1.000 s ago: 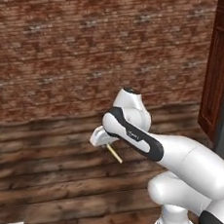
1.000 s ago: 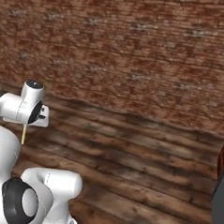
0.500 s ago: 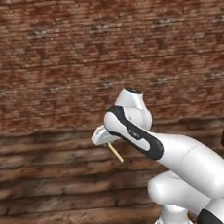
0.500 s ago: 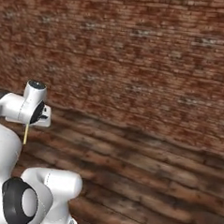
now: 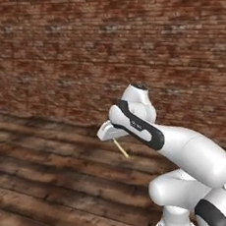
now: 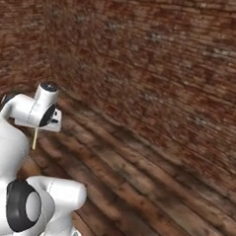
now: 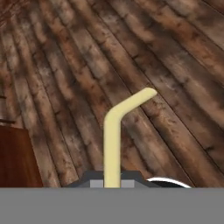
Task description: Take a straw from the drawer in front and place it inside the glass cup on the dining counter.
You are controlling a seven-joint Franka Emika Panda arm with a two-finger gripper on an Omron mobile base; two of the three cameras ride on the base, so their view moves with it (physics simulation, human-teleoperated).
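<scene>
While fingers (image 7: 112, 183) clamp straw (image 7: 114, 140), bent tip over plank floor (image 7: 175, 65), brick wall (image 5: 103, 47) close ahead

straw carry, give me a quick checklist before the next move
1. Gripper shut on the straw: ok.
2. Straw sticks out past the fingertips, bent near its far end: ok.
3. Straw hangs free above the wooden floor, touching nothing: ok.
4. Glass cup in sight for the drop: not ok.
5. Dining counter in sight: not ok; the base views face the brick wall.
6. How firm the grip is: cannot tell.
</scene>
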